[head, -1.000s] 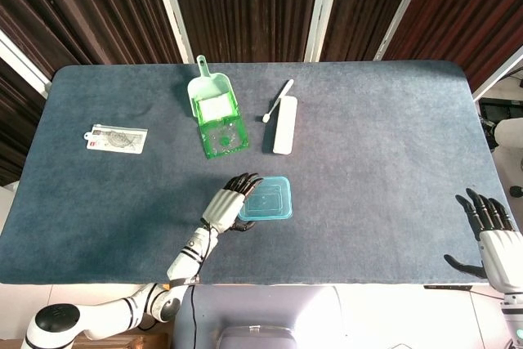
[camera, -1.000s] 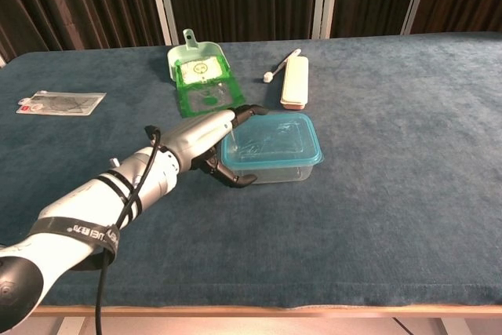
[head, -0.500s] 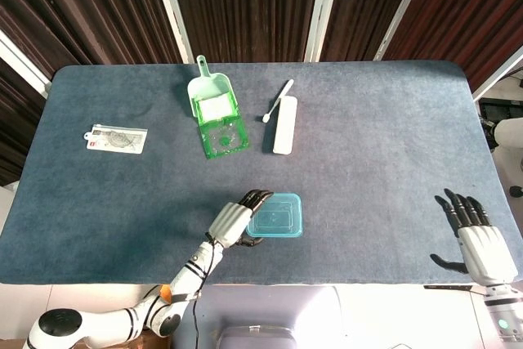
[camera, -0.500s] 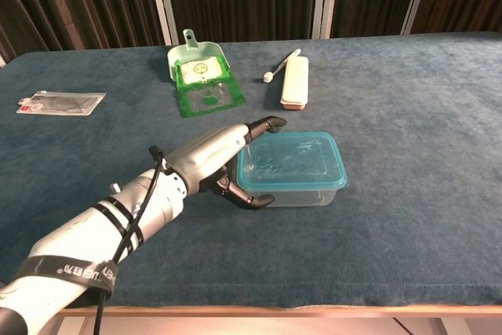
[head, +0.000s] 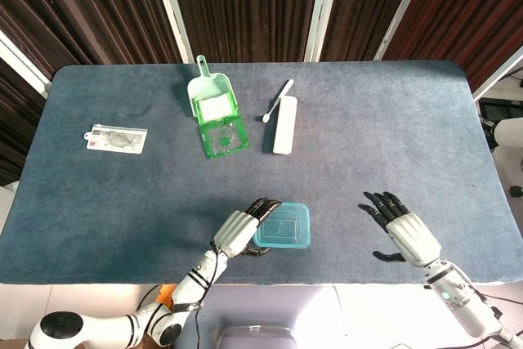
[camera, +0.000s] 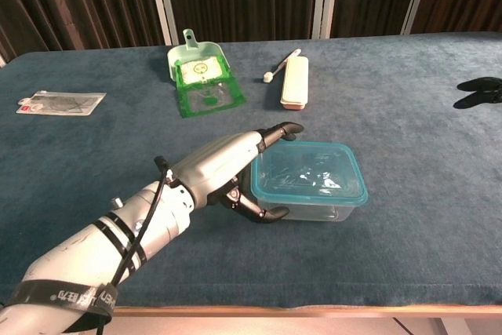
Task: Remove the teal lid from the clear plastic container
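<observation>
1. Chest view puts the clear plastic container (camera: 312, 194) at centre frame, slightly low and right, on the blue table (camera: 408, 217), with the teal lid (camera: 309, 172) seated flat on its rim, so the task's step is not yet done.
2. The left hand (camera: 227, 169) clasps the container's left end: upper fingers lie along the lid's far-left corner while a lower digit hooks around the clear wall. This reads as a bracing grip, meant to steady the box.
3. Head view shows the same container (head: 283, 226) in the lower middle, close to the table's near edge, a spot both arms can likely reach.
4. The right hand (head: 400, 226) hovers at lower right, well apart from the box, fingers spread and empty; in the chest view only its dark fingertips (camera: 477, 88) show at the right edge. I judge it is the hand meant to peel the lid.
5. Upper centre holds a green scoop (head: 216, 116) and a white case (head: 283, 124); a flat packet (head: 117, 138) lies at left, all well away.
</observation>
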{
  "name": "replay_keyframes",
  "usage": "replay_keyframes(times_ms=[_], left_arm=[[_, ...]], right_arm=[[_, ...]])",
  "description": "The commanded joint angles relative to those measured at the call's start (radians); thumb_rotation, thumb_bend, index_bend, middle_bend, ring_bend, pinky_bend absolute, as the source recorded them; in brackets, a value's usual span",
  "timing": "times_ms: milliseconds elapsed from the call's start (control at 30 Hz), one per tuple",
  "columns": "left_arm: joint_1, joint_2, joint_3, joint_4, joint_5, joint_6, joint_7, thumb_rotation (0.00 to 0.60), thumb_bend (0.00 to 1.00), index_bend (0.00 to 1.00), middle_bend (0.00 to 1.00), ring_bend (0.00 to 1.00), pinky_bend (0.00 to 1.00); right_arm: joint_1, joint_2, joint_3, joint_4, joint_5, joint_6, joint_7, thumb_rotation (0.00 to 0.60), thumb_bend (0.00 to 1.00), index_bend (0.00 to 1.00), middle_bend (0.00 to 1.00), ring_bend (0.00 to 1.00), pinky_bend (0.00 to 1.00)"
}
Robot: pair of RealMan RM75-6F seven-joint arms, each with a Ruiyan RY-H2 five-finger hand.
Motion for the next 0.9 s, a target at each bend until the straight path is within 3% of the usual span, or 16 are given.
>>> replay_keyframes(times_ms=[33, 633, 900], left_arm=[[0.003, -0.002, 0.008, 0.006, 0.011, 0.002, -0.01, 0.6, 0.35, 0.0, 0.57, 0.41, 0.6], [0.009, 0.006, 0.019, 0.027, 0.04, 0.016, -0.05, 0.6, 0.35, 0.0, 0.63, 0.44, 0.57], [0.025, 0.02, 0.047, 0.02, 0.062, 0.03, -0.082, 0.6, 0.35, 0.0, 0.64, 0.44, 0.56]], right_arm=[[0.055, -0.072, -0.008, 0.083, -0.034, -0.01, 0.049, 0.6, 0.31, 0.31, 0.0, 0.0, 0.0], [0.193, -0.248, -0.041, 0.124, -0.038, -0.099, 0.147, 0.6, 0.31, 0.43, 0.03, 0.0, 0.0], [0.215, -0.292, -0.047, 0.127, -0.009, -0.111, 0.192, 0.6, 0.34, 0.49, 0.06, 0.0, 0.0]])
